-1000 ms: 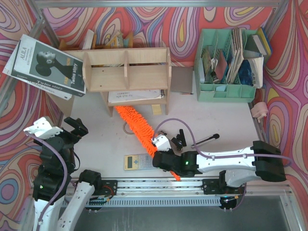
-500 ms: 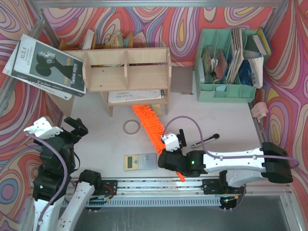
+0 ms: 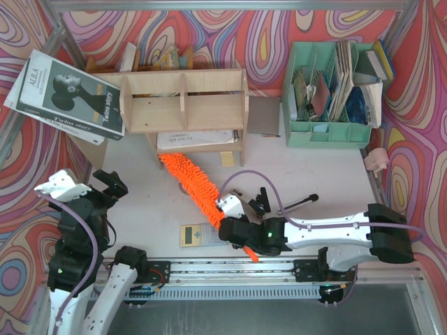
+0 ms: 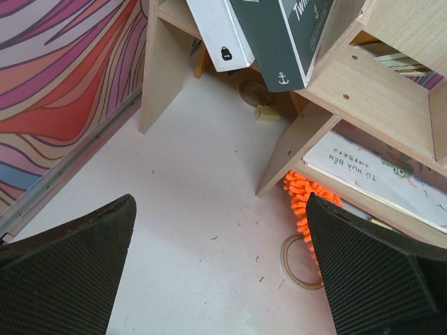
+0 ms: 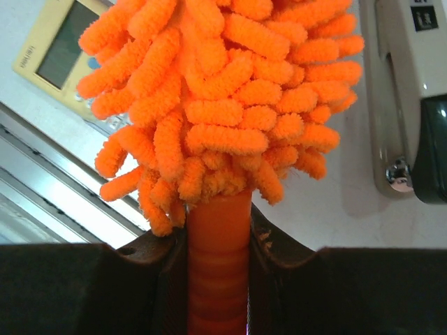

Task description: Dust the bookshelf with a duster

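Snagging looms: your right claw (image 3: 230, 225) clamps the fluffy orange duster (image 3: 187, 183), tip beside the plywood bookshelf (image 3: 209, 112) leg. Left claw (image 4: 220, 269) gapes.

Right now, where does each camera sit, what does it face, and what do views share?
Top: above, behind the bases, looking down on the bookshelf; both arms show.
Left wrist: faces the bookshelf's legs; open left gripper shows.
Right wrist: looks along the duster; right gripper clamps its handle.
Shared: all three show the duster.

Open table (image 3: 140, 202) lies left of the duster (image 3: 188, 181), with the bookshelf (image 3: 209, 112) behind and the calculator (image 3: 199, 235) alongside.
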Robot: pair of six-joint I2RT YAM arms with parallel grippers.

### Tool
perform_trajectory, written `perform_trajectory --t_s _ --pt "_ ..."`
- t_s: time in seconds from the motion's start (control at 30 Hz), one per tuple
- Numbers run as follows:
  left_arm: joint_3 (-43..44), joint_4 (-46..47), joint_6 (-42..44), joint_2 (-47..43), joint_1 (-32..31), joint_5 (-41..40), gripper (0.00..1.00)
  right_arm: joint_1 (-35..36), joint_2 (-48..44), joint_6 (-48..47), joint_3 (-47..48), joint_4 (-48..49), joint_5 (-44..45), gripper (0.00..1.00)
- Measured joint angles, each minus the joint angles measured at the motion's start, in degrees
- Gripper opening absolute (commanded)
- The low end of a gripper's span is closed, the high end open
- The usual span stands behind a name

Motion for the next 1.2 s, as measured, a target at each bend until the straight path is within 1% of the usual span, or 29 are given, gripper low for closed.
perform_trajectory --t_s 0.1,0.33,0.57,0.7,0.97,1.07,1.2 --pt "0.0 0.0 0.0 0.0 0.0 0.0 0.98 0.0 1.5 -0.8 1.4 1.0 -0.6 0.00" --pt "0.0 0.0 0.0 0.0 0.0 0.0 0.98 -0.2 0.2 0.4 1.0 -0.8 0.5 0.00" --pt "0.0 0.0 0.0 0.1 0.0 0.0 0.99 -0.2 -5.4 7.7 -0.8 -9.6 4.2 0.00" --pt "0.0 0.0 0.0 0.2 0.0 0.0 0.99 -0.2 -6.8 9.3 -1.5 -11.8 5.2 0.00" --pt "0.0 0.0 0.0 0.2 0.0 0.0 0.99 -0.2 -4.8 0.4 -1.7 -2.6 -0.7 0.00" --pt "0.0 0.0 0.0 0.2 0.0 0.0 0.98 -0.2 -2.6 -1.0 -1.1 -1.4 -1.0 0.00" --pt "0.0 0.0 0.0 0.2 0.0 0.0 0.98 -0.2 -2.1 -0.9 -1.1 -1.3 -0.5 0.00"
